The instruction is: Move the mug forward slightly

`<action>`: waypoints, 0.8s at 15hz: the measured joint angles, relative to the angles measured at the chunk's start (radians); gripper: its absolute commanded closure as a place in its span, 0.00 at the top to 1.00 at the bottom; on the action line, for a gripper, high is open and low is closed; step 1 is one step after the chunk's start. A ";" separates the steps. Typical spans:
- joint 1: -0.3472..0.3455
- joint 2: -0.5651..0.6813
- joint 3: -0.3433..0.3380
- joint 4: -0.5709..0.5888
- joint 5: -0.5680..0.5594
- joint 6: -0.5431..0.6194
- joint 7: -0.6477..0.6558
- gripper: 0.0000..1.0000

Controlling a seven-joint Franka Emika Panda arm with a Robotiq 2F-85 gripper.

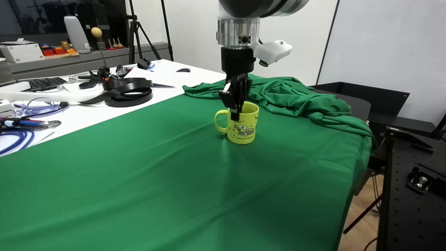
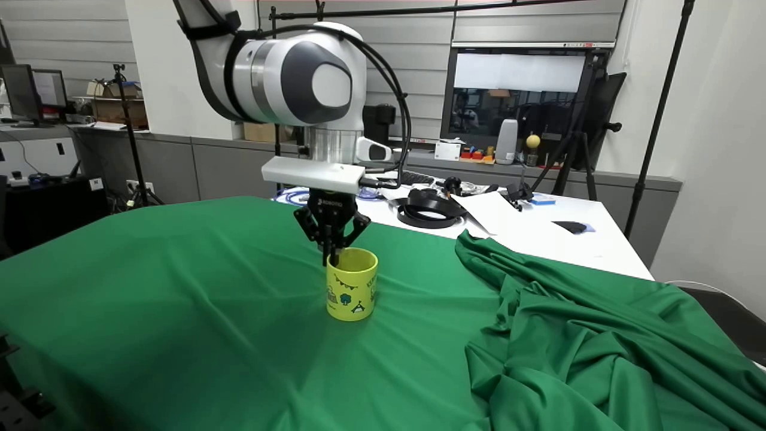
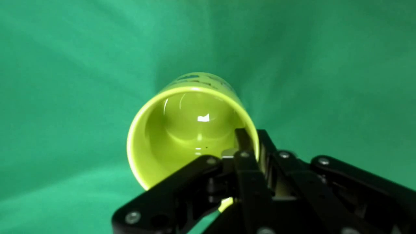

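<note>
1. Hand (image 3: pixel 253 136), one: closed on the wall of the mug (image 1: pixel 243 127), one finger (image 3: pixel 242 138) inside, one outside. We judge the pinch narrow and off-centre; a quick push could swivel the mug about it.
2. Mug, yellow-green, printed: upright on the green cloth (image 1: pixel 167 174), no gap visible to us beneath its base. Its glaze looks slick; a light hold could slip.
3. Handle (image 1: pixel 216 122), one: near the gripped stretch of wall. On release, we think the spreading hand could catch it and turn the mug.
4. Green cloth, creased: under and around the mug. If the base drags, the cloth could ruck; with the pull coming high on the wall, we would expect tipping.
5. Bunched fabric (image 2: pixel 556 347), one heap: apart from the mug. Which way counts as forward we cannot tell; an overlong move to this side could run the mug into it.
6. Worktop (image 2: pixel 598 239), white beyond the cloth: bears a black coil (image 1: pixel 125 101), well apart from the mug. We expect trouble here only from a badly overshot move.
</note>
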 measured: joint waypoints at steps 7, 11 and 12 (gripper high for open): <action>0.029 -0.010 -0.007 0.017 -0.088 -0.005 0.027 0.02; 0.045 -0.013 -0.012 0.091 -0.131 -0.063 0.029 0.02; 0.048 -0.013 -0.010 0.112 -0.133 -0.081 0.027 0.02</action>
